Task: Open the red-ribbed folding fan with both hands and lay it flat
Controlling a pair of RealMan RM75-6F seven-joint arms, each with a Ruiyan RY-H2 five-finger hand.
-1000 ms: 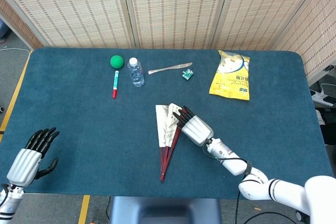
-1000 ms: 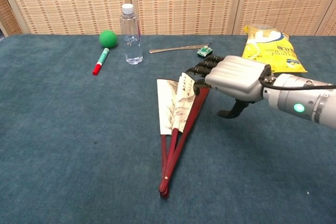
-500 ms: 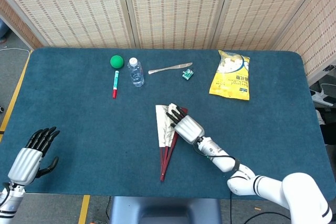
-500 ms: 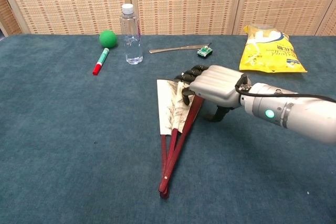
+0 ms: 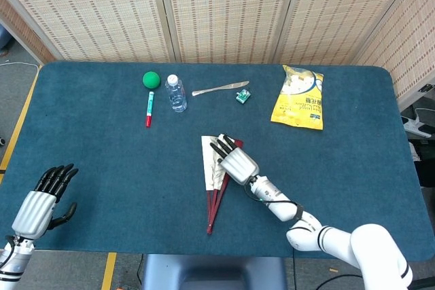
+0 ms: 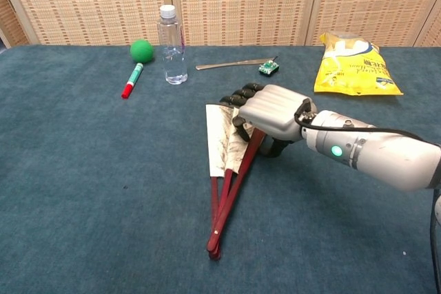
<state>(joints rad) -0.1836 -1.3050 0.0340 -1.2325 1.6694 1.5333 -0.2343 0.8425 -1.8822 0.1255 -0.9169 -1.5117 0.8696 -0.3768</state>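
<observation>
The right hand has slid leftward and down across the frame since a second ago, from hovering at the right edge of the fan to lying palm-down over its upper part, and the fan's spread looks about the same as it did then. The red-ribbed folding fan lies near the centre of the blue counter, pivot end toward the lower edge of the frame, its pale paper leaf open only to a thin wedge; the chest view shows the red ribs running close together down to the pivot. The right hand's fingers lie extended side by side over the top of the paper, not curled around any rib, so it reads as pressing or brushing the leaf and not as a grip, though whether a thumb is hooked under the outer rib cannot be told. Over at the lower left of the head view, the left hand sits off the counter's corner with fingers loosely apart, holding nothing and well apart from the fan. So the job is barely begun: the fan is a sliver open, only one hand is on it, and the wide spreading and laying flat are all left to do. Likely next, one outer rib needs pinning while the other is swept away from it. The green ball, bottle and yellow snack bag stand untouched along the upper part of the frame.
</observation>
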